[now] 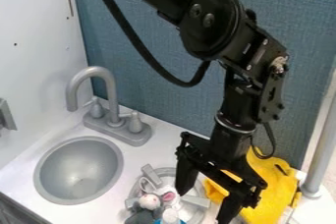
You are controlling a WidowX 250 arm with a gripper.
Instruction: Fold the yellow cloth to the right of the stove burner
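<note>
Tool [204, 205] is spread: two fingers wide apart, nothing pinched between them. It hangs low over the white tabletop [139, 156], near the right side of the round grey burner with flat radial prongs [168, 171].

Key relation: grey plush toy with a pale pink face and a pink-lined ear [146, 214] sits on the burner, left of the tool in camera view, apart from the nearer finger. Its long axis is hard to call; body seems toward the camera, ear toward the tool.

White-topped item with a blue lower part [170, 215], maybe a small bottle, is between toy and tool. Bright yellow cloth [279, 184] is right of and behind the tool. Round grey sink [78, 171] is farther left.
</note>
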